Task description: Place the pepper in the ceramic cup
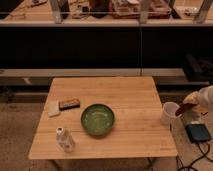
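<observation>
From the single camera view I see one wooden table (125, 95) carrying five items. One green bowl (97, 120) sits near the table's middle. One brown block (69, 103) lies left of it, with one pale flat piece (53, 108) just beside the block. One small white bottle (64, 139) stands near the front left edge. One white cup (169, 112) stands upright at the table's right edge. My gripper (186, 106) is at the far right, just beside the cup's rim, its fingers closed around one dark red pepper (182, 108), which hangs tilted at the cup's right side, outside it. One dark flat device (199, 133) lies on the floor below my arm.
</observation>
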Available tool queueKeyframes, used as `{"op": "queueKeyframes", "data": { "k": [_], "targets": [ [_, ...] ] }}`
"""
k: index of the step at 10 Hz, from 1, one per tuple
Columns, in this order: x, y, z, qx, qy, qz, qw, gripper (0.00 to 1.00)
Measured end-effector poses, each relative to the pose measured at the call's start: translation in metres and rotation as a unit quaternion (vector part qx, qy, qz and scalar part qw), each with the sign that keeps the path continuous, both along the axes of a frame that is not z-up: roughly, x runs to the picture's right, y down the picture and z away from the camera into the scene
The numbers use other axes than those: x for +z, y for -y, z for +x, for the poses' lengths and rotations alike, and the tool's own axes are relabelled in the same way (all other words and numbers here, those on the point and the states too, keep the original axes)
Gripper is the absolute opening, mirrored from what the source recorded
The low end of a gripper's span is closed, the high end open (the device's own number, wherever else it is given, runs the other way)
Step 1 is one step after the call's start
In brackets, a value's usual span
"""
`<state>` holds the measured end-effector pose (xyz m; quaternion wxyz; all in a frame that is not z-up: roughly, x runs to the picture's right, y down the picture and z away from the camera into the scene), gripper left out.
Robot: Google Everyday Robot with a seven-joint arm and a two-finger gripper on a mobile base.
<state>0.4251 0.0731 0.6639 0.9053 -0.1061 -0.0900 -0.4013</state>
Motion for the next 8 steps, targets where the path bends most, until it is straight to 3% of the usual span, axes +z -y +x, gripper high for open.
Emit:
{"op": "queueKeyframes", "data": {
  "k": [8],
  "targets": [
    [0.019,0.006,0.025,-0.051,0.056,0.036,0.9965,0.42]
  ]
}}
